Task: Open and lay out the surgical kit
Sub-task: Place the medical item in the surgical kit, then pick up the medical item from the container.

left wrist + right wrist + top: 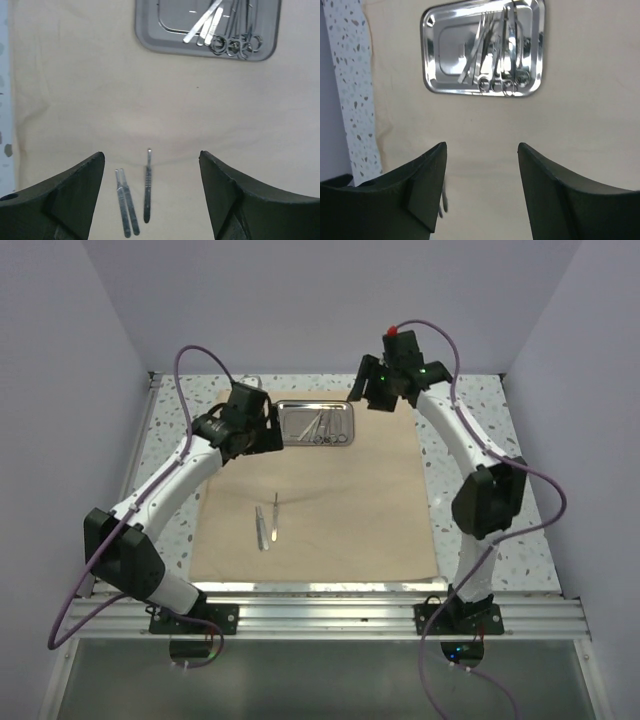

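A beige cloth wrap (330, 510) lies spread flat on a speckled tabletop (480, 420). At its far edge sits a shiny steel tray (432, 60) holding ring-handled scissors (500, 86) and overlapping slim pieces, possibly tweezers. Nearer the arms, a scalpel handle (147, 192) and a two-pronged tool (126, 210) lie side by side on the cloth. The left hand (151, 157) and right hand (482, 146) hover above, both released and holding nothing.

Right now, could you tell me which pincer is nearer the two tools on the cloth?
Left. The left pincer is just beyond the tools, beside the tray; the right pincer is farther, past the tray's far corner.
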Motion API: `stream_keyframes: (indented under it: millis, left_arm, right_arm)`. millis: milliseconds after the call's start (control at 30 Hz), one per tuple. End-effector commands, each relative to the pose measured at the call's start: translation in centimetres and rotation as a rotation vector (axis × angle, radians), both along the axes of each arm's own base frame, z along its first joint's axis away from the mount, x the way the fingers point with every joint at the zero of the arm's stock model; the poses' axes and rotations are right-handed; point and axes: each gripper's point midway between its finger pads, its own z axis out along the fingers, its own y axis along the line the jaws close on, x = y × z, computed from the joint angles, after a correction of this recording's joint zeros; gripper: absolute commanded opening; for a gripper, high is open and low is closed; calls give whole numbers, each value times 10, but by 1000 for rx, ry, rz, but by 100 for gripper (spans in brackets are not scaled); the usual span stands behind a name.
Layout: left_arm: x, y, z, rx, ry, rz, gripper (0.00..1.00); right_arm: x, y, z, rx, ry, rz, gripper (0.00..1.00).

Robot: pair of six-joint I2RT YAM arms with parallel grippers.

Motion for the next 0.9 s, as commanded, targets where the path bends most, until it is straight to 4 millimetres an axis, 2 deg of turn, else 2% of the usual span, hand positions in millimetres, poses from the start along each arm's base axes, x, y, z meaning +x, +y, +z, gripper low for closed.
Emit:
stream_keyframes:
  millis: [0, 33, 67, 100, 133, 167, 200, 267, 300, 333, 433, 467, 600, 667, 800, 867]
  left_arm:
    - [2, 17, -6, 64, 36, -51, 79]
    - [1, 19, -9, 78, 43, -57, 79]
    - [0, 21, -12, 83, 50, -56, 78]
    - [-4, 22, -17, 78, 55, -64, 77]
    - [-7, 22, -21, 75, 57, -71, 77]
    - [-10, 20, -24, 62, 61, -79, 77]
    - [-14, 21, -32, 56, 69, -81, 77]
    - [-20, 19, -36, 29, 69, -86, 77]
    - [-24, 18, -43, 19, 86, -93, 76]
    - [-27, 18, -45, 13, 92, -89, 76]
    - [-32, 21, -52, 16, 99, -87, 75]
    - [-33, 22, -54, 20, 98, -86, 76]
    - [-36, 27, -62, 37, 120, -86, 75]
    - [-36, 28, -63, 42, 128, -83, 75]
    - [-37, 33, -66, 60, 157, -50, 74]
    - [-37, 33, -63, 58, 164, -34, 74]
  right_arm:
    - [39, 20, -1, -28, 8, -15, 61]
    - [50, 24, -40, -60, 95, -19, 61]
    - [69, 31, -14, -34, 20, -26, 60]
    - [76, 36, -17, -36, 23, -28, 59]
    - [90, 41, -54, -54, 69, -32, 59]
    - [105, 45, -35, -33, 1, -44, 59]
    - [112, 47, -44, -36, -1, -57, 59]
    - [129, 50, -51, -30, -46, -78, 59]
    - [132, 48, -69, -64, -36, -95, 59]
    - [140, 50, -68, -68, -75, -104, 59]
    - [143, 56, -92, -138, -79, -81, 57]
    - [142, 65, -104, -157, -71, -65, 57]
    - [129, 73, -139, -224, -19, -33, 55]
    - [125, 80, -149, -254, -16, -19, 54]
    - [122, 76, -178, -321, 17, -14, 52]
    - [123, 72, -182, -343, 18, -29, 50]
